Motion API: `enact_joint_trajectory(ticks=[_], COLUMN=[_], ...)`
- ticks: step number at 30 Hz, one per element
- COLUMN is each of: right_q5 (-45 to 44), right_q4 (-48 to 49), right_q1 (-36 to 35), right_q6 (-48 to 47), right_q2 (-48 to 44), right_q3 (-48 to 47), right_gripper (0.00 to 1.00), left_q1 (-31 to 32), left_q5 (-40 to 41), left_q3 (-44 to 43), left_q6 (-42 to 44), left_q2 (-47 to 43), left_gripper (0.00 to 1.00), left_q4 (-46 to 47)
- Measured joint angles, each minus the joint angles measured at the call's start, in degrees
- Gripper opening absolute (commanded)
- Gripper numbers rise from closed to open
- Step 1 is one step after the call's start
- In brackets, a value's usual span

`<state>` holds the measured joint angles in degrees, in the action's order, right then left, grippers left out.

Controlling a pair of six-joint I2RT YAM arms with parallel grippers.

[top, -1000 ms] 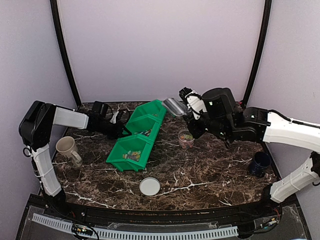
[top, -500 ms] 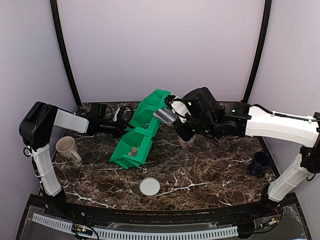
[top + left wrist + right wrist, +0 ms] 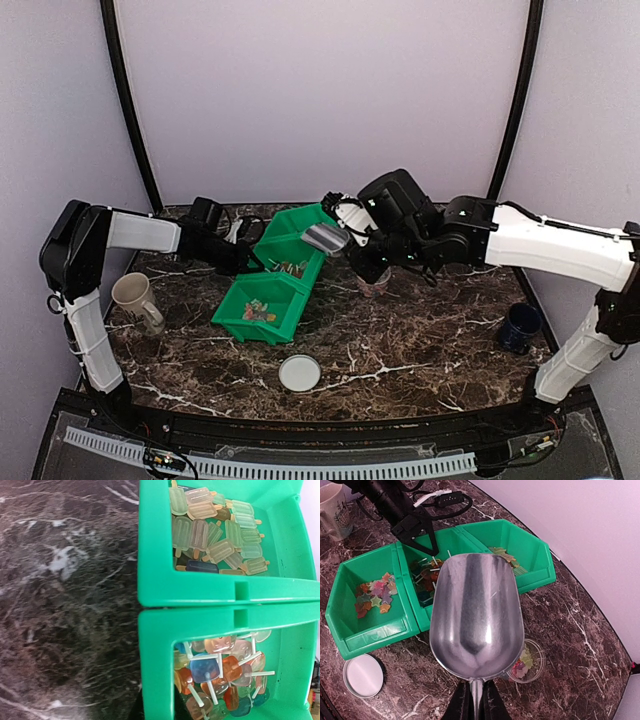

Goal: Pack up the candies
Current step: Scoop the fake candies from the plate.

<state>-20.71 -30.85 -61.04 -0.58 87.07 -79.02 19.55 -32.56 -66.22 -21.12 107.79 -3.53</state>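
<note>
The green bin (image 3: 232, 318) lies flat and holds candies: star shapes in the near compartment (image 3: 375, 592), lollipops in the middle one (image 3: 220, 672), ice-pop shapes in the far one (image 3: 215, 530). My left gripper (image 3: 245, 258) is shut on the bin's left wall at the middle compartment, with dark fingers on both sides of the wall (image 3: 137, 709). My right gripper (image 3: 476, 700) is shut on the handle of an empty metal scoop (image 3: 476, 615), held above the bin's right edge (image 3: 325, 238). A clear cup (image 3: 533, 652) with a few candies stands under the scoop's rear, right of the bin.
A white round lid (image 3: 299, 373) lies near the front, in front of the bin. A beige mug (image 3: 135, 297) stands at the left and a dark blue mug (image 3: 520, 326) at the right. Black cables hang from the left gripper's wrist.
The left gripper had tipped the bin up half a second ago; it now lies flat again. The right arm carried the scoop left and lower, from above the cup to the bin's edge.
</note>
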Motion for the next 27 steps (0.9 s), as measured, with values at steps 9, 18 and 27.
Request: enact_joint_trajectory(ticks=[9,18,27], right_q5=[0.6,1.2,1.8], right_q4=[-10.1,-18.7,-23.0], right_q1=[0.0,0.0,0.0], right_q6=[-2.2,-4.0,-6.5], right_q2=[11.1,18.3,27.7], right_q3=[-8.8,-16.0,-25.0], right_gripper=[0.0,0.0,0.0], left_q1=[3.5,5.2,5.8], left_q5=[8.6,14.9,20.2], left_q3=[-2.1,-4.3,-6.9], left_q6=[6.5,9.3,11.3], left_q2=[0.0,0.0,-0.2], left_gripper=[0.0,0.0,0.0], left_q4=[-7.8,-12.2,-15.1])
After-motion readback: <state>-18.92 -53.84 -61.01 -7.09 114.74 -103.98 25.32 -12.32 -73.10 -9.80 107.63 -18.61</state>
